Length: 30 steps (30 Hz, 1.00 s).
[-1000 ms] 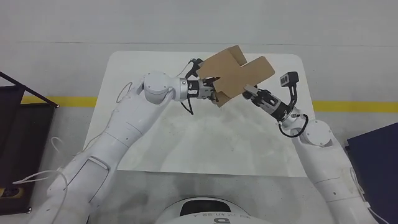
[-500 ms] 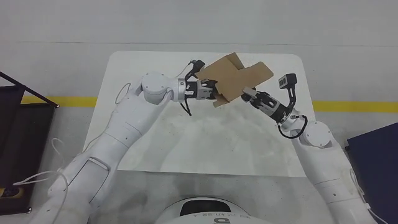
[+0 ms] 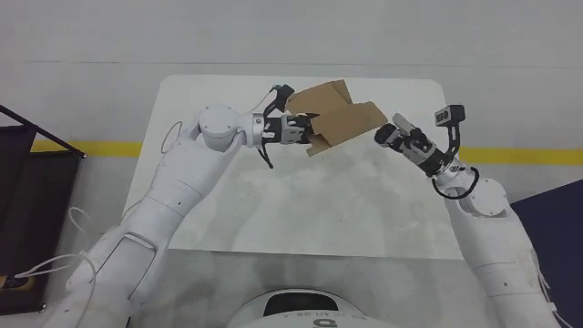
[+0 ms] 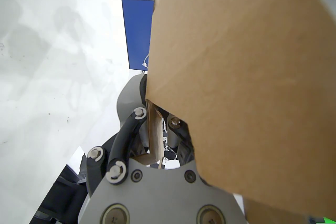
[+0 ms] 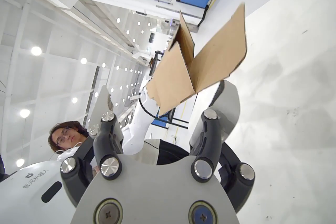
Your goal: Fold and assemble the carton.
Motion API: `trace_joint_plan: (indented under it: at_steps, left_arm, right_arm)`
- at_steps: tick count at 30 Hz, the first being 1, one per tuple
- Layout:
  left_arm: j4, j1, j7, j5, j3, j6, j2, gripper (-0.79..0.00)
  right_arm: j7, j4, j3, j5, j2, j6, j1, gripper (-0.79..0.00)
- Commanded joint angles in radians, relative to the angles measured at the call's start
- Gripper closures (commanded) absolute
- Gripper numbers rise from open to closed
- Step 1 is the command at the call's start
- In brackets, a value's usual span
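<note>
Pale grey floor [image 3: 291,18] crossed by a yellow stripe [image 3: 519,156] lies all round the white table [image 3: 273,210], and the work is going on above the table's far half; the brown cardboard carton [image 3: 339,118] is up in the air there, clear of the surface, partly unfolded, its panels spread in a shallow V with one flap standing away from the rest; the left pincer [image 3: 305,130] has it by the end nearest its own arm; seen from that wrist, the fingers are clenched on a narrow cardboard flap, while the big panel fans out beyond them; the right pincer [image 3: 390,134] sits at the carton's opposite end, just beside the edge of the large panel yet not on it; its two fingers [image 5: 210,125] stand released, spread wide with nothing between them, and from that wrist the carton shows out in front, past the fingertips; the carton hangs tilted between the two pincers, gripped by the left one alone.
</note>
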<state>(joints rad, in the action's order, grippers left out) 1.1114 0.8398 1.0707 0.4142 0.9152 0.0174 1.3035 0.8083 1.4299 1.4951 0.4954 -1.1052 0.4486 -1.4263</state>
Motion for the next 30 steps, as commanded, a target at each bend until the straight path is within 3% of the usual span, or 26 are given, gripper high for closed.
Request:
trace_joint_plan:
  at_steps: [1,4,7,13,17,23,30]
  left_arm:
    - [0.009,0.000,0.021,-0.029,-0.004,0.001,-0.004,0.000]
    - [0.033,-0.002,0.055,-0.088,-0.026,0.004,-0.007,0.000]
    - [0.060,-0.002,0.089,-0.114,-0.050,0.004,-0.006,0.000]
    - [0.100,-0.002,0.119,-0.135,-0.062,0.000,-0.008,0.000]
    - [0.125,0.008,0.141,-0.135,-0.060,0.004,-0.012,0.000]
    - [0.152,0.016,0.171,-0.137,-0.069,0.009,-0.015,0.000]
    - [0.172,0.027,0.180,-0.132,-0.069,0.010,-0.019,0.000]
  right_arm:
    - [0.004,0.012,0.040,0.005,0.006,0.005,-0.005,-0.785]
    - [0.051,0.065,0.061,-0.019,0.012,0.012,-0.010,-0.785]
    - [0.189,0.093,0.029,0.015,0.016,-0.007,0.012,-0.785]
    - [0.375,-0.033,-0.053,0.116,0.011,-0.084,0.112,-0.785]
    - [0.484,-0.089,-0.105,0.034,0.010,0.013,0.161,-0.785]
    - [0.464,-0.172,-0.135,0.059,0.003,0.076,0.203,-0.785]
    - [0.385,-0.228,-0.152,-0.025,0.001,0.125,0.232,-0.785]
